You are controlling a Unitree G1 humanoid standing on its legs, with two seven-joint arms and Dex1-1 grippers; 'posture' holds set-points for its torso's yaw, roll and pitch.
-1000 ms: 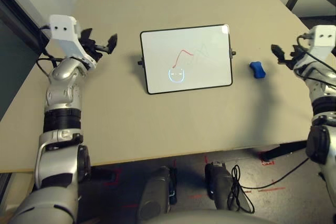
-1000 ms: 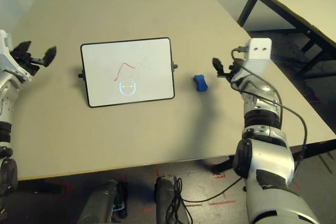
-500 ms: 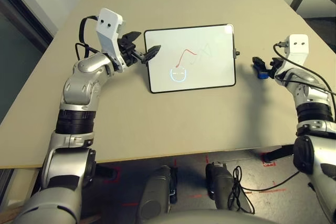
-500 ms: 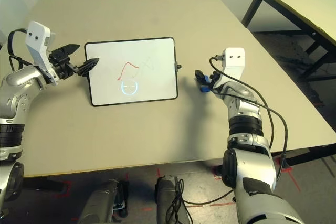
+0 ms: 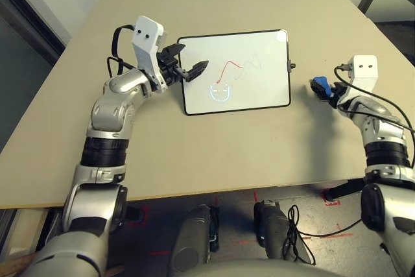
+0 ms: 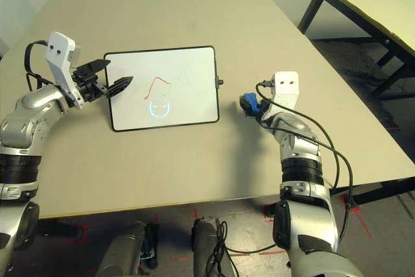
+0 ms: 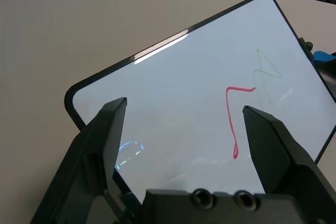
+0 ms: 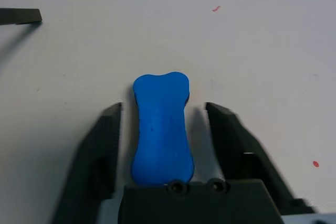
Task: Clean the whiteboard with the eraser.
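On the desk [image 5: 214, 147], just right of the whiteboard [image 5: 237, 72], the eraser [image 8: 160, 129] lies between the right gripper [image 8: 163, 135]'s part-closed jaws, not yet pinched: small, probably light and firm, best gripped across its narrow waist; the left gripper [image 7: 184, 145]'s jaws stand wide over the board.

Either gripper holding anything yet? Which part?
Nothing held. Right gripper straddles the eraser at its long sides, gaps showing at both fingers. Left gripper open over the whiteboard.
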